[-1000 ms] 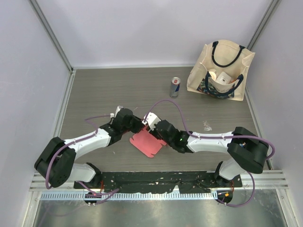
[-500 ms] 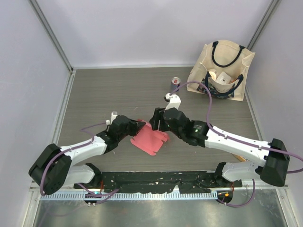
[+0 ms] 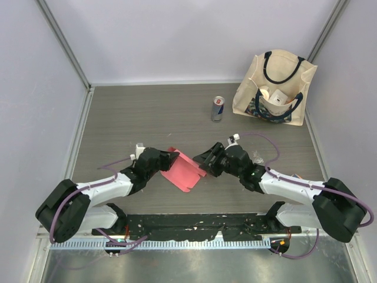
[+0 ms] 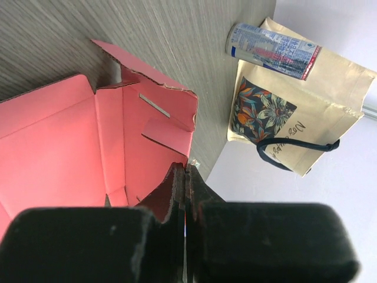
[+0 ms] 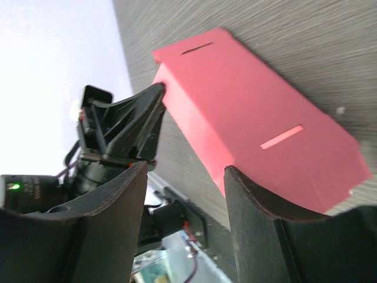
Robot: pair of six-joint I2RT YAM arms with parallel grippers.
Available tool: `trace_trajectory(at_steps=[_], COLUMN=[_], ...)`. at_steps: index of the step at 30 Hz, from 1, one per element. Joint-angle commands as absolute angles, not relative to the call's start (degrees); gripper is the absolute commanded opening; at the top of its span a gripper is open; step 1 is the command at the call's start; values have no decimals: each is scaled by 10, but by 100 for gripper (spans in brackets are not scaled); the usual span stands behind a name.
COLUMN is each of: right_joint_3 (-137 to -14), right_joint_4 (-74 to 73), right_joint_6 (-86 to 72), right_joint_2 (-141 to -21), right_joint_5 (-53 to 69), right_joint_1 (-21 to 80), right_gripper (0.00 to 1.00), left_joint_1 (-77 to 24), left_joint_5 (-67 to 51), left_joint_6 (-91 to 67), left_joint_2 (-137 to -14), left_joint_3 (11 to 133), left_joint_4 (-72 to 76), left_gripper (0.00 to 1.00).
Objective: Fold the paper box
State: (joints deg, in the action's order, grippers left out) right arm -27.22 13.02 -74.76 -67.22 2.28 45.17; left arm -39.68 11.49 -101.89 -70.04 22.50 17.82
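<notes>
The paper box (image 3: 185, 172) is a pink-red card sheet lying partly folded on the table between the two arms. My left gripper (image 3: 174, 155) is shut on the box's upper left edge and holds that side raised. In the left wrist view the shut gripper (image 4: 186, 168) pinches a thin red edge, with the box's inner panels and flaps (image 4: 65, 147) spread out beyond it. My right gripper (image 3: 201, 161) is open and empty just to the right of the box. In the right wrist view the open gripper (image 5: 184, 171) faces the box's slotted outer face (image 5: 259, 118).
A drink can (image 3: 218, 108) stands at the back centre. A cream tote bag with black handles (image 3: 274, 88) stands at the back right with a small white box (image 3: 278, 98) inside it. Grey walls close in the table on the left, back and right.
My right arm left the box, rose above it, then came down to the box's right side with its jaws open. My left gripper kept its hold and shifted slightly.
</notes>
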Motion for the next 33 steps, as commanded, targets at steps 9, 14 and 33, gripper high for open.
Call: trace_trajectory(at_steps=[9, 14, 33], right_joint_3=[-348, -345, -251], right_joint_4=[116, 140, 243], right_joint_6=[-776, -720, -807], right_joint_2=[-677, -700, -715], right_joint_5=[71, 147, 132], right_joint_1=[468, 470, 469], right_gripper=[60, 60, 57], left_joint_1=[-413, -413, -407], left_joint_5=[185, 189, 182], left_joint_6=[-995, -1006, -1009], left_joint_2=[-703, -706, -685], left_joint_3=[235, 261, 199], left_joint_4=[177, 121, 196], left_gripper=[0, 0, 0])
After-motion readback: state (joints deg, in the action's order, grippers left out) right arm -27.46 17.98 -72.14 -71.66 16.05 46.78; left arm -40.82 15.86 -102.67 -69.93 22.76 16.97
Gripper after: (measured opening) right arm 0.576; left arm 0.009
